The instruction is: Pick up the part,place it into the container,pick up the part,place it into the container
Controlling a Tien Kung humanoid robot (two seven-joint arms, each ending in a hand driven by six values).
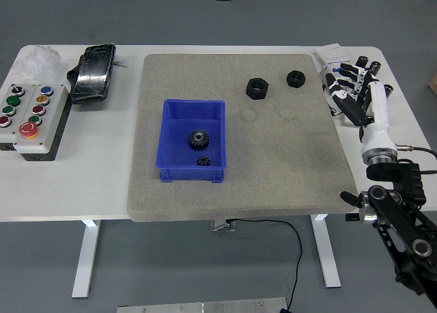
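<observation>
With two gears [199, 139] lying in the blue bin [193, 111], the right hand [354, 94] hovers at the table's right edge, fingers spread and empty. If more parts must go in, the two black nuts [257, 88] on the far mat seem next — approach from above and close across the flats.

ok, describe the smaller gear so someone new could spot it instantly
Find the grey mat in the middle of the white table, then the blue bin on its left half. Two black gears lie inside; the smaller gear sits nearer the bin's front wall, just below and right of the larger gear.
</observation>
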